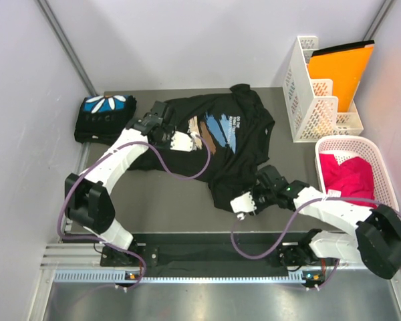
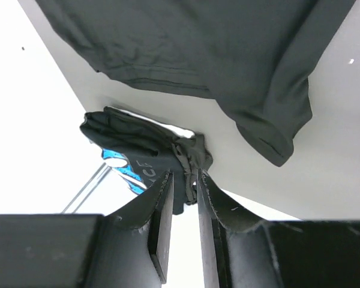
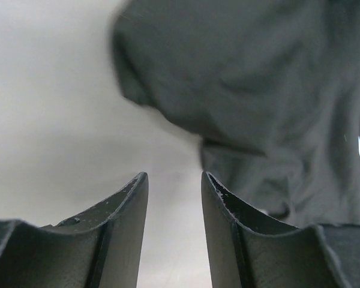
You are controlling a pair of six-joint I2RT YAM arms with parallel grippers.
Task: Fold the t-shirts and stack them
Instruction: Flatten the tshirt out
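Overhead view of a dark table point(image 1: 180, 200). A folded t-shirt point(image 1: 105, 117) sits in the far-left corner, blue-and-white petal print up, likely the base of the stack. The second t-shirt point(image 1: 220, 140) lies spread in the middle, brush-stroke print up, apparently awaiting folding. The left arm reaches over its bottom hem, the left gripper point(image 1: 187, 142) slightly parted and empty. The right arm bends low by the near edge, with the right gripper point(image 1: 240, 204) jaws apart, holding nothing.

You see your right gripper point(image 3: 174, 177) over the pale table point(image 3: 54, 108), its two dark fingers point(image 3: 126, 210) parted with nothing between them. The black t-shirt point(image 3: 258, 90), blurred and rumpled, fills the upper right, just beyond the right-hand fingertip.
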